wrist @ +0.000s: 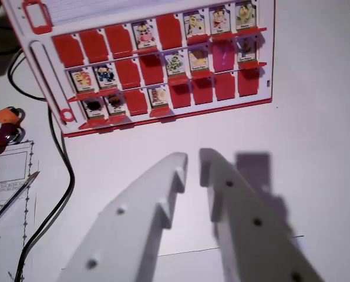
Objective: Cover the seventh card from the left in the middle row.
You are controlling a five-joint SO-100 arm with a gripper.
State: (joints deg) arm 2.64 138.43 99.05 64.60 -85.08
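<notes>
The white claw (pixel 192 161) hangs over the bare white table (pixel 316 135) with its two fingers a small gap apart and nothing between them — well short of the red game board (pixel 163 59) at the top of the wrist view. In the board's middle row, the seventh card (pixel 224 56) from the left looks blurry and pinkish, so I can't tell whether it's up or flipped down — a black cable (pixel 57 141) and a pen (pixel 13 197) lie off to the wrist view's left.

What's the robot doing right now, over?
Fingers slightly apart, empty, hovering over bare table short of the board. Seventh middle-row card looks pink and blurry, state unclear. Nothing in between.
</notes>
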